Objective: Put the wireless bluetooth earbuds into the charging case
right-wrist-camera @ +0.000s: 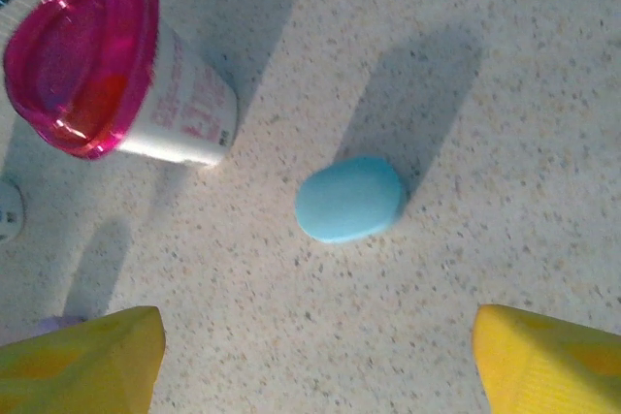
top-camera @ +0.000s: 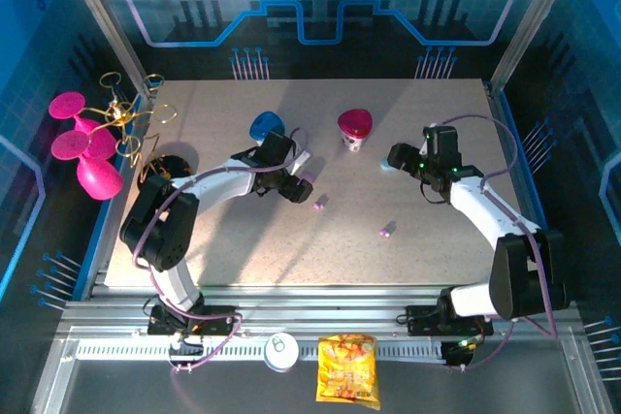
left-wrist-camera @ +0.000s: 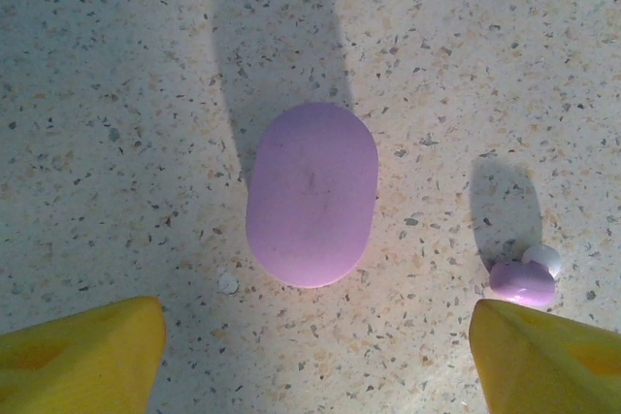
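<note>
Tiny lilac-pink plastic earbud [left-wrist-camera: 524,278] w/ white tip is judged v. light, hard, slick, apt to roll or skid; best pinched gently across its stubby body; it is seen on speckled tabletop [left-wrist-camera: 116,94] beside, not touching, closed lilac pill-shaped case [left-wrist-camera: 310,196]; 2nd lilac bud [top-camera: 386,232] lies well apart; left gripper [left-wrist-camera: 312,341] is spread but closing, nothing gripped; right gripper [right-wrist-camera: 315,361] is held spread, also empty, near light-blue pill-shaped case [right-wrist-camera: 349,199].

No words or numbers could be made out. The white plastic cup with a magenta domed lid [right-wrist-camera: 121,70] bore pink print on its side, too blurred to read. Well apart from that cup, a yellow-orange snack packet [top-camera: 347,367] carried printing too small to tell.
</note>
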Robot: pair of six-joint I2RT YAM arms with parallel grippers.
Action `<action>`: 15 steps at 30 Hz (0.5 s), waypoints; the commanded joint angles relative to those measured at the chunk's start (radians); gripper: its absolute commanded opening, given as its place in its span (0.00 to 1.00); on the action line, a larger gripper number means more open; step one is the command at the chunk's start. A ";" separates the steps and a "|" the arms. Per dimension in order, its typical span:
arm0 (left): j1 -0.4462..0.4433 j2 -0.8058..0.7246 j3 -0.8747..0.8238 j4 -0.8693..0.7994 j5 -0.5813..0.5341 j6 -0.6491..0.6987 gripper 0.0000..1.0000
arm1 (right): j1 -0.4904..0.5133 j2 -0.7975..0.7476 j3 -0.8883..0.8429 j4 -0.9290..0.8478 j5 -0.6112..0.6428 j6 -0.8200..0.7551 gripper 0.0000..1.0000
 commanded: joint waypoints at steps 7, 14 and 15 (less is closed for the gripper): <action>-0.003 0.100 0.118 -0.157 0.027 0.008 0.79 | 0.009 -0.065 -0.043 -0.035 0.007 -0.019 0.82; -0.003 0.180 0.194 -0.212 -0.010 0.020 0.77 | 0.010 -0.050 -0.055 -0.007 -0.029 -0.006 0.81; -0.003 0.190 0.203 -0.217 -0.013 0.022 0.76 | 0.010 -0.051 -0.056 -0.005 -0.034 -0.006 0.81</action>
